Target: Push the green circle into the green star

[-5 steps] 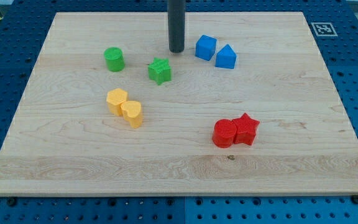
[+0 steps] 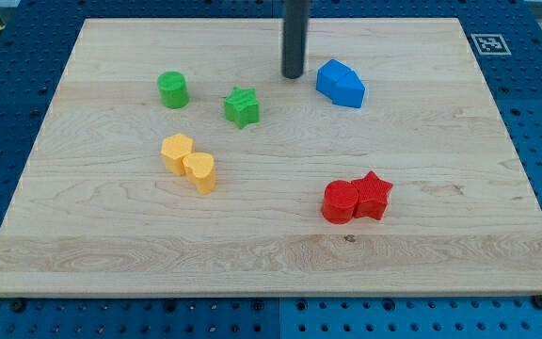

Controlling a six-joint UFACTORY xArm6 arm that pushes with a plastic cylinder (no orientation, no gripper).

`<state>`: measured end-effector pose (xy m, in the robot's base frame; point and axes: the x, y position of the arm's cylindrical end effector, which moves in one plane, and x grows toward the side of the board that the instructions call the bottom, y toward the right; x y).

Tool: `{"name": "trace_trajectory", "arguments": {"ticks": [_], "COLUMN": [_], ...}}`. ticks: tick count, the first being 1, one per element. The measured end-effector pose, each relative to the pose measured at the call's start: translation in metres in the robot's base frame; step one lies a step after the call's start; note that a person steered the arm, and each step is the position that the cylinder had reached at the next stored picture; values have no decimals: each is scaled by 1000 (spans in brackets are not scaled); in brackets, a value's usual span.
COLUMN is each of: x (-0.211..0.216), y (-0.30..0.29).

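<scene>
The green circle [image 2: 172, 89] sits on the wooden board [image 2: 440, 235] toward the view's upper left. The green star [image 2: 242, 107] lies a little to its right and slightly lower, with a clear gap between them. My tip [image 2: 293, 74] rests on the board near the view's top, up and to the right of the green star and just left of the blue blocks. It touches neither green block.
Two blue blocks [image 2: 340, 83] sit pressed together right of my tip. Two yellow blocks [image 2: 188, 162] sit together below the green pair. A red cylinder [image 2: 340, 201] and a red star [image 2: 374, 195] touch at the lower right.
My tip moved to the right. The left blue block slid right against the other blue block, and both shifted slightly right. The green blocks have not moved.
</scene>
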<state>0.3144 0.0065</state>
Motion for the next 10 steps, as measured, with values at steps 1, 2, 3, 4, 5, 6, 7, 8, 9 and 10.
{"name": "trace_trajectory", "arguments": {"ticks": [1,2,3,4,5,6,7,8,9,10], "x": [0,0,0,13,20,24,29,51,55,55], "y": [-61,-126,-191,-202,-197,-182,-158,-145,-131,-112]}}
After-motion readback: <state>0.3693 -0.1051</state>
